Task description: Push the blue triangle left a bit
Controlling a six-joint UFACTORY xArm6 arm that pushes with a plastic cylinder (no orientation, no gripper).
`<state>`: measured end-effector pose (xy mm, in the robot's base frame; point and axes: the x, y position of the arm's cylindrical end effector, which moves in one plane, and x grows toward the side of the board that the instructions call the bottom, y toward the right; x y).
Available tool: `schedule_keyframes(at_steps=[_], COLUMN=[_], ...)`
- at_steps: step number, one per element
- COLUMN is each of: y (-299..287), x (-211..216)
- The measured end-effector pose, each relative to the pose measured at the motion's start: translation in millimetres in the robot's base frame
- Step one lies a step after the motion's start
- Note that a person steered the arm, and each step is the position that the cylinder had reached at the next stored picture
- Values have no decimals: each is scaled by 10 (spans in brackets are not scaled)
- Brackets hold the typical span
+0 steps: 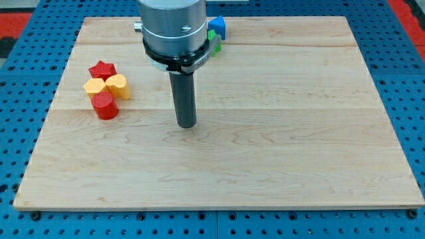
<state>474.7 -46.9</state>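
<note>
The blue triangle (pixel 218 27) sits near the view's top edge of the wooden board (pixel 279 133), just right of the arm's silver body, which hides part of it. A green block (pixel 215 46) shows as a sliver just below it, mostly hidden by the arm. My tip (pixel 186 125) rests on the board near the middle, well below and slightly left of the blue triangle, touching no block.
At the view's left a cluster of blocks stands together: a red star (pixel 102 69), a yellow block (pixel 94 86), a yellow rounded block (pixel 118 86) and a red cylinder (pixel 105 106). Blue pegboard (pixel 398 79) surrounds the board.
</note>
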Motion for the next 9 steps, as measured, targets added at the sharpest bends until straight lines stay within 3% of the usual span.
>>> schedule_keyframes(at_steps=[6, 8, 9], y=[312, 1018, 1088], x=[32, -667, -1124])
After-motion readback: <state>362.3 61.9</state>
